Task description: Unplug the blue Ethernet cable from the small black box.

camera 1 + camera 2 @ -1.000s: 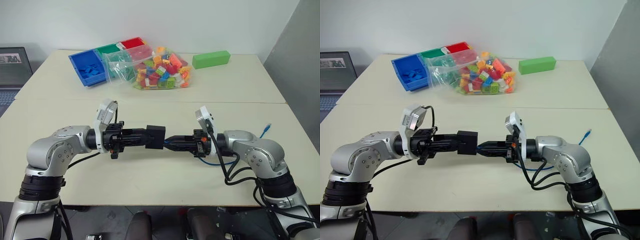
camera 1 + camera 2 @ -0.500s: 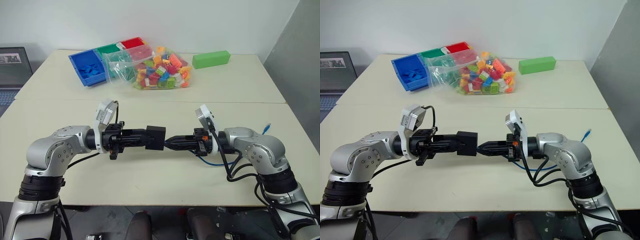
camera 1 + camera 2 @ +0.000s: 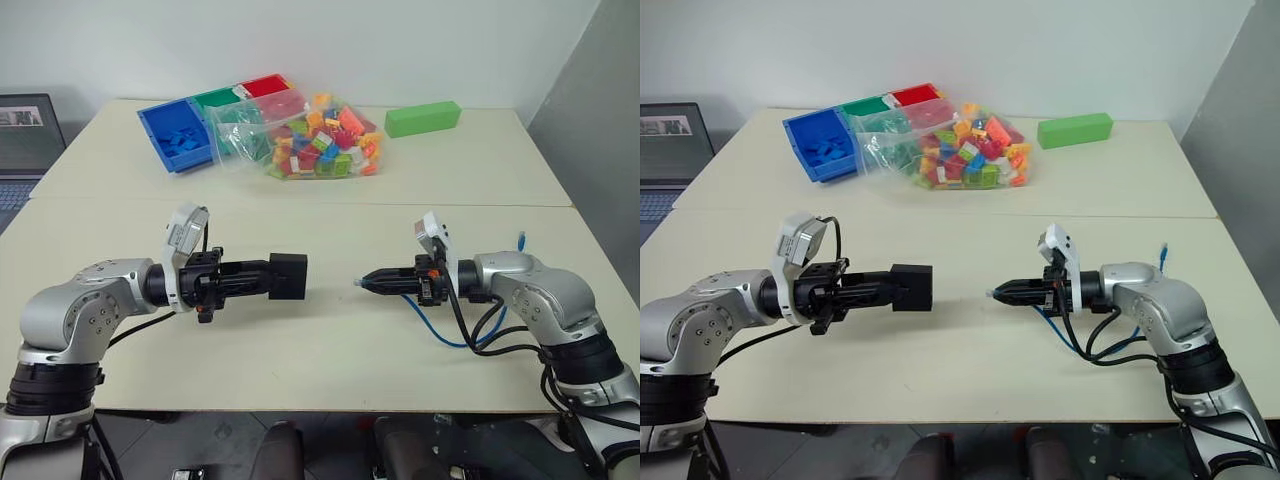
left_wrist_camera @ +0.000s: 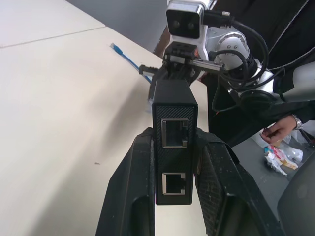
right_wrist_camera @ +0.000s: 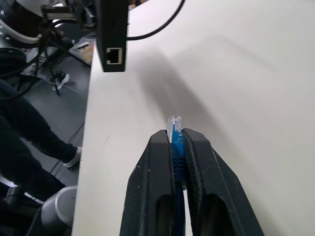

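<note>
The small black box point(image 3: 288, 276) is held level above the table, my left gripper point(image 3: 272, 278) shut on its sides. In the left wrist view the box point(image 4: 174, 123) shows two port openings, both vacant. My right gripper point(image 3: 362, 284) is shut on the blue Ethernet cable point(image 3: 430, 322) just behind its clear plug point(image 5: 173, 122), which sticks out past the fingers point(image 5: 157, 167). A hand-width gap of table separates plug and box. The cable loops down under the right wrist, and its far end point(image 3: 521, 240) lies on the table by the right edge.
At the back of the table stand a blue bin point(image 3: 178, 135), a clear bag of coloured bricks point(image 3: 310, 135) and a green block point(image 3: 422, 118). A laptop point(image 3: 25, 130) sits at the far left. A person's hand point(image 4: 278, 130) shows beyond the table edge.
The plug has come out of the box. My right gripper pulled away to the right with the cable and my left gripper drew left with the box, opening a gap.
</note>
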